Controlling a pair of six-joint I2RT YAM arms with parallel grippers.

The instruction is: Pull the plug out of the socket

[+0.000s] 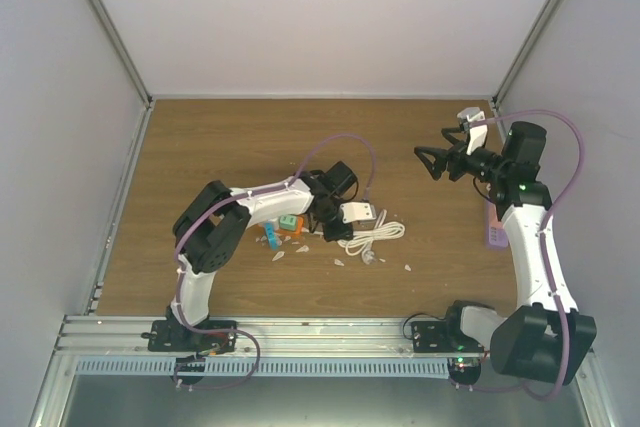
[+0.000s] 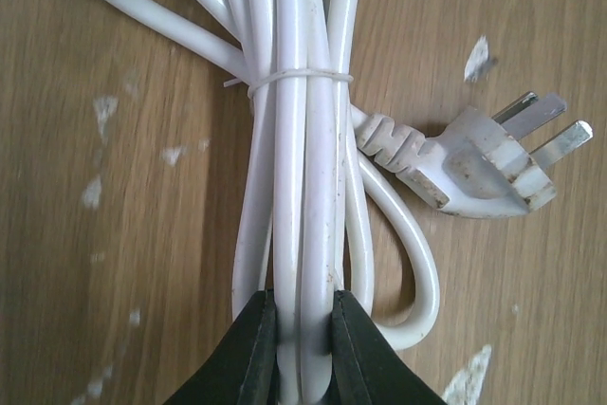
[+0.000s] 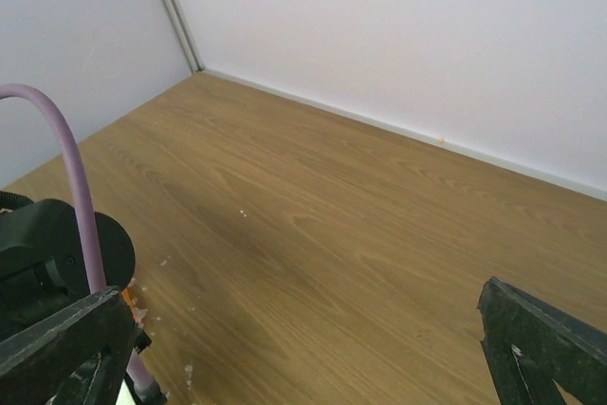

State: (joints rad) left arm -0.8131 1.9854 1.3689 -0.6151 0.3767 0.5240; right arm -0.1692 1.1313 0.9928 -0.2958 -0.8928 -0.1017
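Top external: fixed high at the near edge, looking down over the whole surface (image 1: 220, 137). Left wrist: pressed close above the cable bundle (image 2: 294, 139), also in the top view. Right wrist: raised, facing the far wall (image 3: 379, 35).

I find all three views evenly and softly lit, with no glare. Overhead view: faint shadows under the arms, mid-frame. Left wrist view: cable (image 2: 294, 187) sharp, soft shadow on its left. Right wrist view: fingers (image 3: 541, 348) in the lower corners slightly soft.
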